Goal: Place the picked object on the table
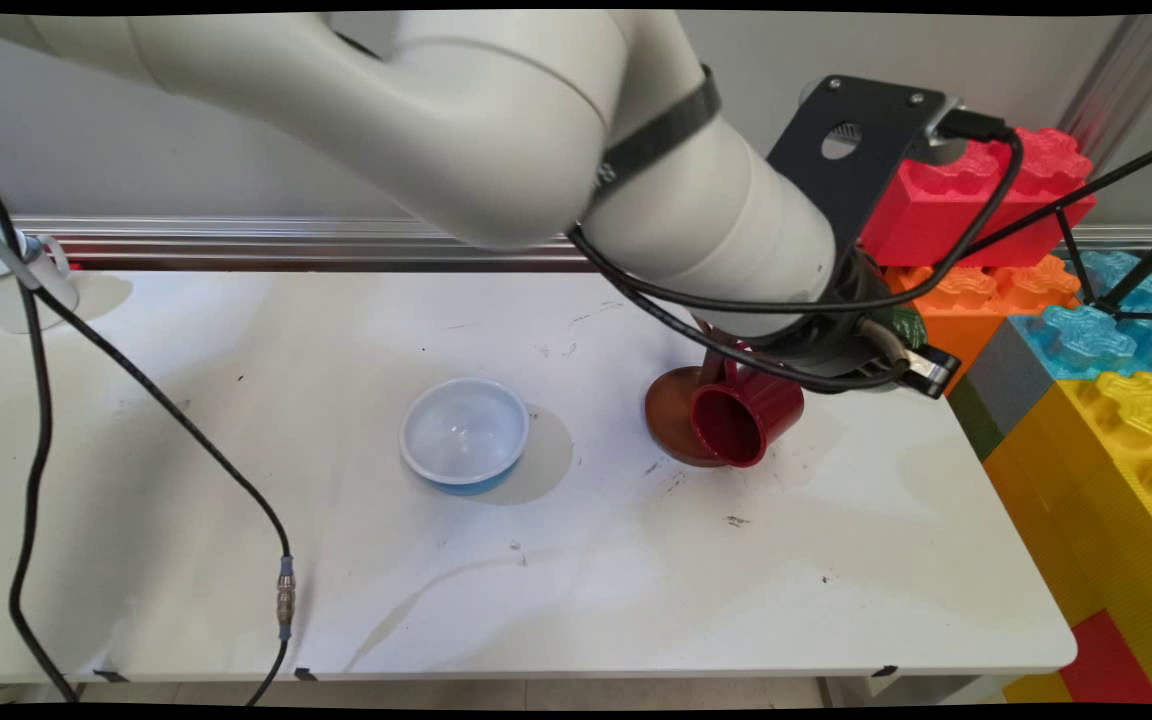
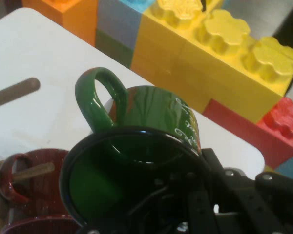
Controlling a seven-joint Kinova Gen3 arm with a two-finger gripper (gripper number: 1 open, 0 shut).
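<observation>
**Holding a green mug just beside the red one**

Looking down from the main view, my claw is well above the right part of the white table, mostly hidden under my own wrist and its black cables. Only a sliver of the green mug peeks out at the claw. Just left of it a red mug hangs tilted from a wooden peg, its mouth facing the near edge. It hangs above a round brown wooden base. Further left, well apart from both, a pale bowl with a blue outside stands upright. A wall of big toy bricks in red, orange, blue and yellow lines the table's right end. A white cup stands at the far left corner.

From my hand view, the green mug fills the middle, its dark mouth turned toward me and its handle sticking up at the upper left. My claw is clamped on its rim and the mug hangs clear of the table, though I cannot make out my fingertips. At the lower left is the red mug, with a wooden peg passing through its handle. A second peg shows bare at the left edge. Yellow bricks lie beyond the green mug.
</observation>
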